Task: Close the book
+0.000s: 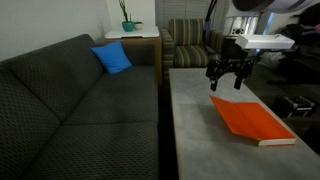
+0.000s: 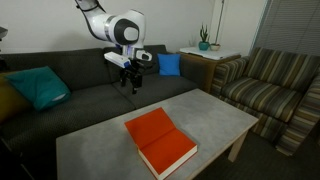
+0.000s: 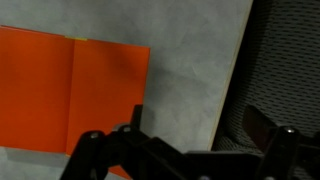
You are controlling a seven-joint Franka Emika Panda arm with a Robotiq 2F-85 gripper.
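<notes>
Book lies flat on desk, orange cover up, pale pages at near edge. Looks open still. End effector hangs above, not touching book, fingers spread, holding nothing. Job seems not done. Next: maybe press cover flat.

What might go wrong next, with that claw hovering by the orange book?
1. The book lies flat on the table. The open claw, coming down, might scrape the tabletop instead of catching a cover.
2. In an exterior view the book sits near the table's edge, so a sideways push might slide it off.
</notes>
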